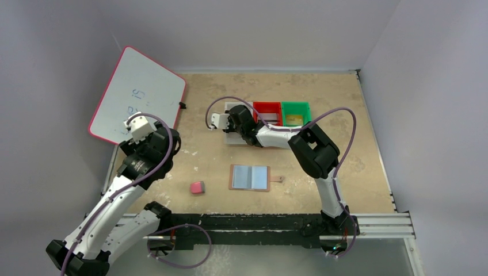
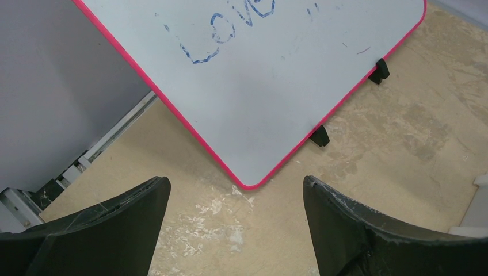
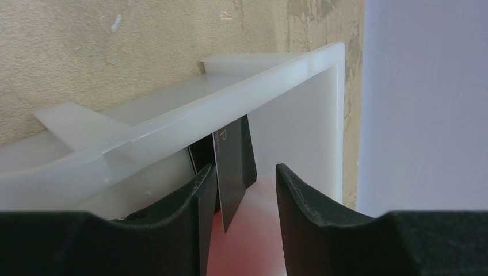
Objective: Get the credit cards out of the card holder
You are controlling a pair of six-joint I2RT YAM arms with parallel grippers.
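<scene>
The tan card holder [image 1: 249, 177] lies open on the table, its pale blue sleeves facing up. My right gripper [image 1: 235, 129] is over the white bin [image 1: 232, 140]. In the right wrist view the gripper [image 3: 246, 172] is open inside the white bin [image 3: 299, 75]. A dark credit card [image 3: 230, 172] stands on edge between the jaws, leaning by the left finger [image 3: 195, 201] and clear of the right one. A second black card [image 3: 248, 155] stands behind it. My left gripper [image 1: 133, 127] [image 2: 236, 183] is open and empty near the whiteboard.
A red bin [image 1: 266, 107] and a green bin [image 1: 296, 106] stand right of the white one. A pink-and-grey eraser [image 1: 197, 187] lies left of the holder. A pink-rimmed whiteboard [image 1: 138, 95] [image 2: 276, 86] leans at the far left.
</scene>
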